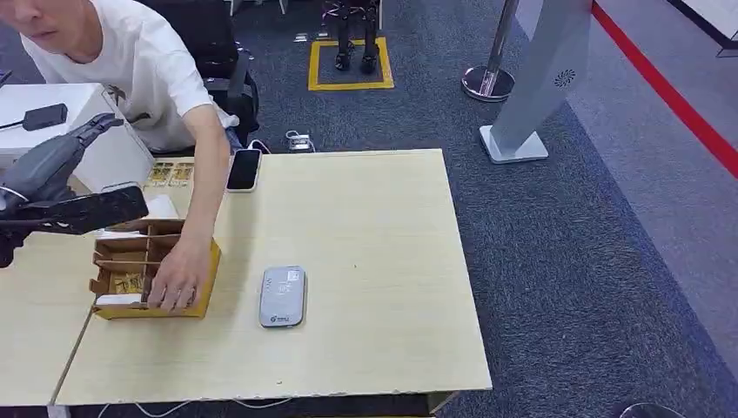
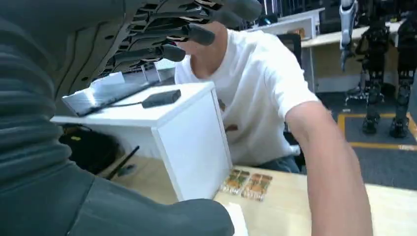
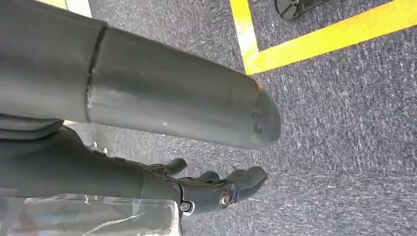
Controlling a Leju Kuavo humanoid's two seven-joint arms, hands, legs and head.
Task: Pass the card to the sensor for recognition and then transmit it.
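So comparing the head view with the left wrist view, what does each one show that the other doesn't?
Head view alone: the grey rounded card sensor lying flat on the pale wooden table, the brown cardboard compartment box with the person's hand resting in it, and a black smartphone at the table's far edge.

Left wrist view alone: more of the dark humanoid robot standing in the background.

Both: the left hand, fingers spread and empty, the person in the white T-shirt, the white cabinet with a black adapter on top, and the green-gold patterned cards.
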